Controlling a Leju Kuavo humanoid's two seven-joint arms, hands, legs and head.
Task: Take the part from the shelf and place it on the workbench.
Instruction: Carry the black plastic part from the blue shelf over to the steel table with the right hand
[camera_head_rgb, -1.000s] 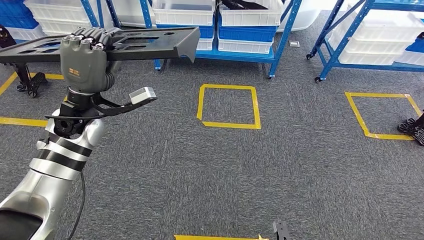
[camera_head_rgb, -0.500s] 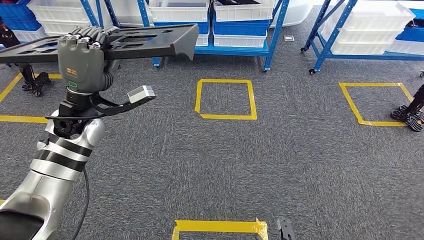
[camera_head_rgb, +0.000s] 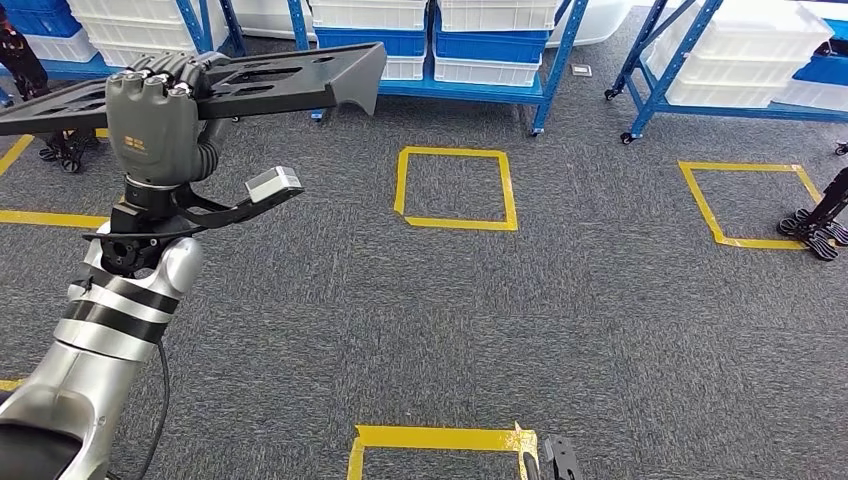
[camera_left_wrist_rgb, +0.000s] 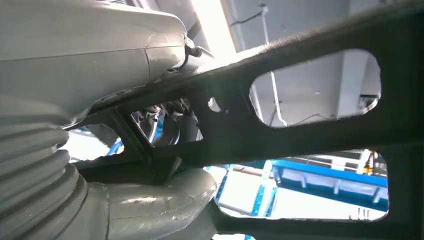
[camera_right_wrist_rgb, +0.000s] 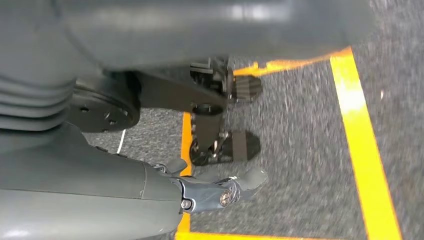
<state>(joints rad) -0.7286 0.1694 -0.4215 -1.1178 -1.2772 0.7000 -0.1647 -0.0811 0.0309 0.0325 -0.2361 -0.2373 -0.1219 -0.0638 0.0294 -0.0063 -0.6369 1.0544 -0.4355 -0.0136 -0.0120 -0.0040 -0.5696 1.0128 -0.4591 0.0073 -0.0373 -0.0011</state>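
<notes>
With the left arm raised in the head view, the left hand (camera_head_rgb: 152, 125) grips the part (camera_head_rgb: 250, 82), a long flat black panel with cut-out openings, fingers curled over its near edge and knuckles facing the camera. Part is held roughly level above the grey carpet (camera_head_rgb: 420, 320), its right end bending downward just short of the blue shelf (camera_head_rgb: 545, 70). Left wrist view confirms contact: thumb (camera_left_wrist_rgb: 160, 205) lies under the black webbing of the part (camera_left_wrist_rgb: 300, 135), with the rest of the hand against its other face.

Relative to the blue shelf: white bins (camera_head_rgb: 495, 15) and blue bins (camera_head_rgb: 360, 40) sit on its tiers; a yellow tape square (camera_head_rgb: 457, 190) lies on the carpet in front of it. A second yellow square (camera_head_rgb: 750, 205) lies off to the right of the shelf, near another rack (camera_head_rgb: 700, 60) holding white bins.

Right hand (camera_right_wrist_rgb: 220, 192) hangs over carpet marked with yellow tape (camera_right_wrist_rgb: 362, 145); fingers are extended, nothing seen in them.
</notes>
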